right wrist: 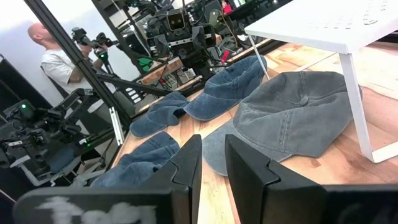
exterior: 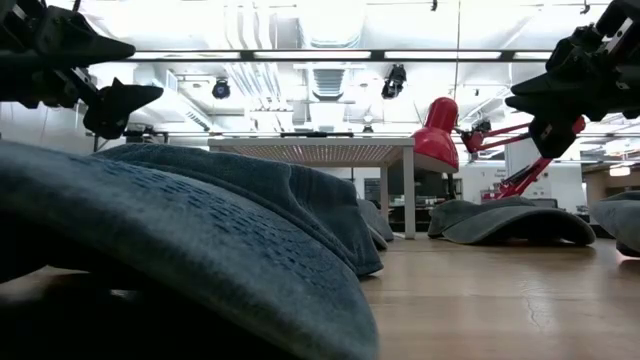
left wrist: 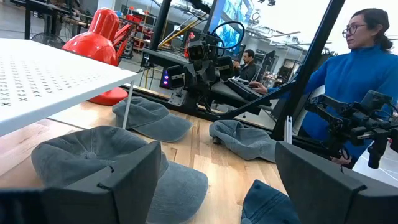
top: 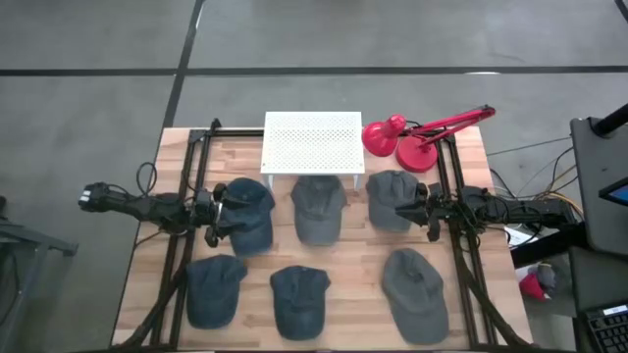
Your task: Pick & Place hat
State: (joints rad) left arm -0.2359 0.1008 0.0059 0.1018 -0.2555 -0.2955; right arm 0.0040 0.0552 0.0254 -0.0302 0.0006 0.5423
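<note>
Six caps lie crown-up on the wooden table in two rows. The far row is a blue cap (top: pixel 247 214), a dark grey cap (top: pixel 318 208) and a grey cap (top: pixel 390 199). The near row is two blue caps (top: pixel 214 287) (top: pixel 298 299) and a grey cap (top: pixel 416 291). My left gripper (top: pixel 218 211) (left wrist: pixel 217 155) hangs open above the far blue cap's left side, fingers wide apart. My right gripper (top: pixel 400 209) (right wrist: pixel 210 149) hovers over the far grey cap with only a narrow gap between its fingers. In the low view both grippers (exterior: pixel 135 70) (exterior: pixel 525 105) are raised clear of the caps.
A white perforated stand (top: pixel 312 142) rests on thin legs at the far middle, its near edge over the dark grey cap. A red desk lamp (top: pixel 412 137) stands at the far right. Black frame rails (top: pixel 191 176) (top: pixel 453 176) run along both sides. People show beyond the table (left wrist: pixel 348 74) (right wrist: pixel 59 62).
</note>
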